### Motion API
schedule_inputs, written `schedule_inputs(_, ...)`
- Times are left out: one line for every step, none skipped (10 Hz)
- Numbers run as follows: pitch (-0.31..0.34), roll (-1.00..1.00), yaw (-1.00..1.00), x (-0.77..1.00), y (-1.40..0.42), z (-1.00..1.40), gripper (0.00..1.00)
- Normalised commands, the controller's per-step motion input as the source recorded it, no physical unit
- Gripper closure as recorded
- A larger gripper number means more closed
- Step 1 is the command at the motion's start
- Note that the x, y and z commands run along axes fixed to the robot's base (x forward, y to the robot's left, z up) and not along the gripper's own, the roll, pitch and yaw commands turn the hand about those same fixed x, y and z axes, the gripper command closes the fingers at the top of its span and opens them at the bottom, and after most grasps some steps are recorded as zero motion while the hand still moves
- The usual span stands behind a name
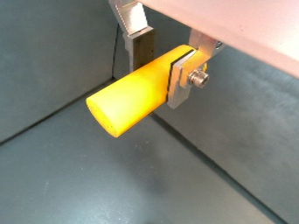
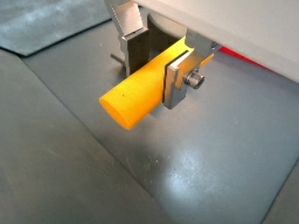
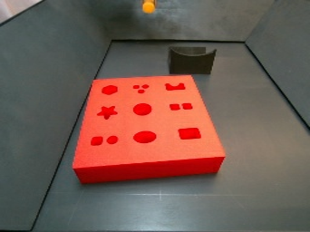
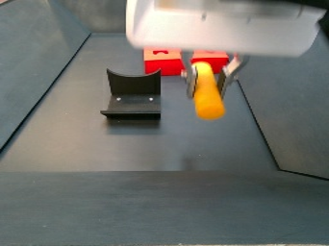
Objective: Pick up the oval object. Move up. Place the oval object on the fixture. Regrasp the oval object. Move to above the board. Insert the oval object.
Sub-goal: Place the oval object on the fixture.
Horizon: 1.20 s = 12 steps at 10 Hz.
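Observation:
The oval object (image 1: 122,103) is a smooth yellow-orange peg with flat ends. In both wrist views my gripper (image 1: 160,66) is shut on it, and the peg sticks out sideways from between the silver fingers (image 2: 177,80). In a side view the gripper (image 4: 209,69) hangs in the air with the peg (image 4: 206,93) pointing down towards the camera, to the right of the dark fixture (image 4: 131,96). The red board (image 3: 145,118) with shaped recesses lies mid-floor, with the fixture (image 3: 191,59) behind it. The peg (image 3: 148,5) shows only at that view's top edge.
Dark grey walls slope up around the floor (image 3: 158,199). In a wrist view a sliver of the red board (image 2: 239,57) shows behind the gripper. Bare floor lies below the peg (image 2: 176,166).

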Motion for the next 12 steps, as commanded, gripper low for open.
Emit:
schedule_inputs(0.099,0.1,0.03,-0.01,-0.01,0.55,1.0)
schedule_inputs(0.1,0.09,0.03,-0.01,-0.01,0.46,1.0)
schedule_inputs(0.104,0.07,0.03,0.0,0.0,0.25,1.0)
schedule_inputs(0.335,-0.03,-0.04,0.43,-1.0,-0.11,1.0)
schedule_inputs(0.317,-0.03,-0.03,0.45,-1.0,-0.15,1.0)
schedule_inputs(0.301,-0.02,-0.02,0.45,-1.0,-0.14,1.0)
schedule_inputs(0.26,0.0,0.0,0.47,-1.0,-0.12,1.0)
schedule_inputs(0.219,0.02,0.01,0.48,-1.0,-0.11,1.0)
schedule_inputs(0.181,0.05,0.02,0.51,-1.0,-0.11,1.0)
schedule_inputs(0.17,0.06,0.02,0.53,-1.0,-0.1,1.0)
schedule_inputs(0.166,0.07,0.03,0.49,-0.84,-0.08,1.0)
schedule_inputs(0.163,0.08,0.03,0.42,-0.67,-0.06,1.0)
